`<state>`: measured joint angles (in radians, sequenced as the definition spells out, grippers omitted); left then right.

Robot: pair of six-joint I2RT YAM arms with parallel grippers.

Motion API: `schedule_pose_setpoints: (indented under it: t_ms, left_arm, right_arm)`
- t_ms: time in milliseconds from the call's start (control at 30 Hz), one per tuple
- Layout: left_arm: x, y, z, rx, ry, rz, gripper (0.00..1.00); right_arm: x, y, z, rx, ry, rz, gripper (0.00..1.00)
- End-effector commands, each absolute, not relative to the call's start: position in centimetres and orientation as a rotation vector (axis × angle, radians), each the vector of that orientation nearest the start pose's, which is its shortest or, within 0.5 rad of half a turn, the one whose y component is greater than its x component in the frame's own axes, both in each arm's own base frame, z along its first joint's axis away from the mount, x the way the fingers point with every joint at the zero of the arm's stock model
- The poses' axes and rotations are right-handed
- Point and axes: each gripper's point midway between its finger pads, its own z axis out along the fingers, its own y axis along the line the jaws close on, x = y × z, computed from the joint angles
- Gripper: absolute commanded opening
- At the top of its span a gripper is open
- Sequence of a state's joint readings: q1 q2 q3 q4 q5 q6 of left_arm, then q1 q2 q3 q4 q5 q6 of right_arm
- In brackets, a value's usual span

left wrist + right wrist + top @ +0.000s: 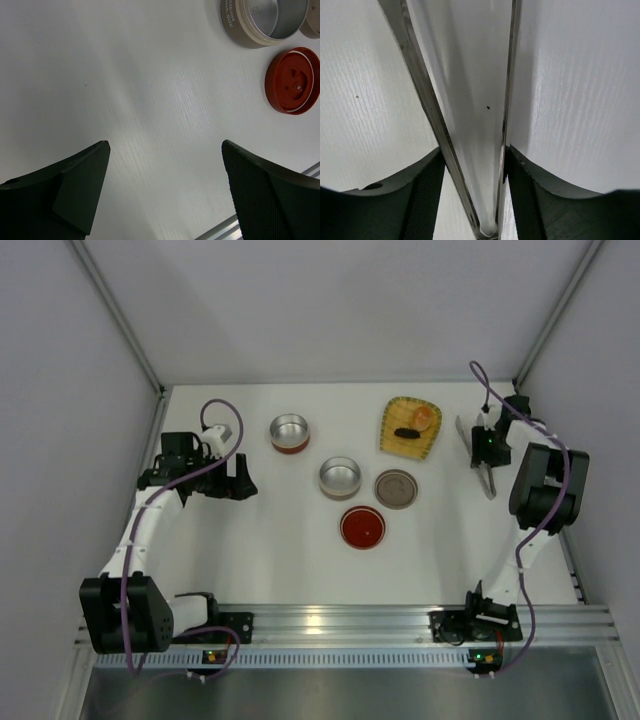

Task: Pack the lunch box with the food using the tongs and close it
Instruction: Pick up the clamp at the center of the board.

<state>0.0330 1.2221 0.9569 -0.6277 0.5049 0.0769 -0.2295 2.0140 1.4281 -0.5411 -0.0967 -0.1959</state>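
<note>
While left tool (165, 145) gapes wide, right tool (473, 150) clamps tongs (420, 85) by both arms.

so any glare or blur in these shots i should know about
Right wrist: pale sheen runs down the tongs, which take up the middle of the frame. Left wrist: broad soft glare on the table, and the left gripper's fingers are nearly black. Top external: even light, faint shadows.
</note>
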Motion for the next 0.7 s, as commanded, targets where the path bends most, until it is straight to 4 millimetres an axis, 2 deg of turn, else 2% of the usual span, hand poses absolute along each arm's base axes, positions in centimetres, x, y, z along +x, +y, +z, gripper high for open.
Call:
schedule_pose_setpoints:
  t_ms: [0, 167, 233, 500, 667]
  left_arm:
    - [31.4, -7.3, 17.5, 0.290, 2.283, -0.559, 0.98]
    - [31.4, -7.2, 17.5, 0.288, 2.285, -0.550, 0.98]
    - [31.5, -7.2, 17.5, 0.289, 2.283, -0.551, 0.98]
    - [31.4, -7.2, 18.0, 0.291, 2.275, -0.550, 0.98]
    - [31.2, -7.3, 18.1, 0.294, 2.272, -0.550, 0.98]
  right_arm:
    - [43.2, -10.2, 1.5, 0.099, 2.680, 0.083, 0.50]
    - [42.6, -11.4, 3.7, 0.087, 2.649, 0.087, 0.38]
    - [42.2, -11.6, 5.4, 0.063, 2.634, 0.094, 0.36]
    - [40.9, -11.5, 11.3, -0.058, 2.602, 0.072, 0.36]
    - [39.8, -11.1, 12.9, -0.109, 2.636, 0.091, 0.35]
